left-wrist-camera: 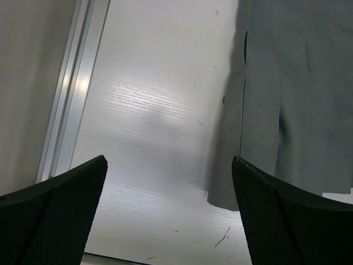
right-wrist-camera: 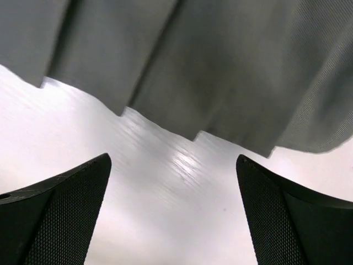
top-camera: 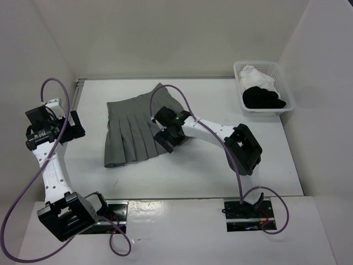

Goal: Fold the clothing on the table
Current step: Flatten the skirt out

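Both grippers stand with jaws wide apart and grasp nothing. Left gripper (top-camera: 74, 128) hangs over the bare table (top-camera: 220, 171) at the left of the frame, beside the skirt's left edge. Right gripper (top-camera: 165, 139) is above the lower right hem, in the middle of the frame. One grey skirt (top-camera: 132, 132) lies flat at the centre. Its narrow waistband points to the upper edge, its wide hem to the lower edge, and the pleats run between them. One basket (top-camera: 287, 94) at upper right holds two garments: one white garment (top-camera: 256, 74) and one black garment (top-camera: 263, 99).
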Controlling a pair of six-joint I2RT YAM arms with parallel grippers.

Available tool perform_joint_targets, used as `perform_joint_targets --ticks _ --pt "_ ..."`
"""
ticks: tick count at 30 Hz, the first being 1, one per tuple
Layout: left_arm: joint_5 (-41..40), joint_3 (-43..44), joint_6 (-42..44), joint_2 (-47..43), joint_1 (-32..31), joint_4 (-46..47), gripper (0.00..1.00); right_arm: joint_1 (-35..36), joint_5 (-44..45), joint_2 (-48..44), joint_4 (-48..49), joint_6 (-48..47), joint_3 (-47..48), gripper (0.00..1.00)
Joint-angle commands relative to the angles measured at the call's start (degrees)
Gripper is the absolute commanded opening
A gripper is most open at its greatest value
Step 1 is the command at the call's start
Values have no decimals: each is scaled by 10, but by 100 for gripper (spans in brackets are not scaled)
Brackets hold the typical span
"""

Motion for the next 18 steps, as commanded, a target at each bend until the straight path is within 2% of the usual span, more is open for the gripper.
perform_joint_targets --ticks 1,6,10,18 --pt "10 2 7 -18 -1 10 99 -9 29 -51 45 2 13 98" --pt "-12 -4 -4 -28 -1 21 99 -9 29 -7 46 57 158 98" --pt "-26 -4 -10 -34 -1 21 99 -9 42 83 47 115 248 98" --pt "-36 -9 -10 -47 -1 26 99 -9 47 245 38 151 405 98"
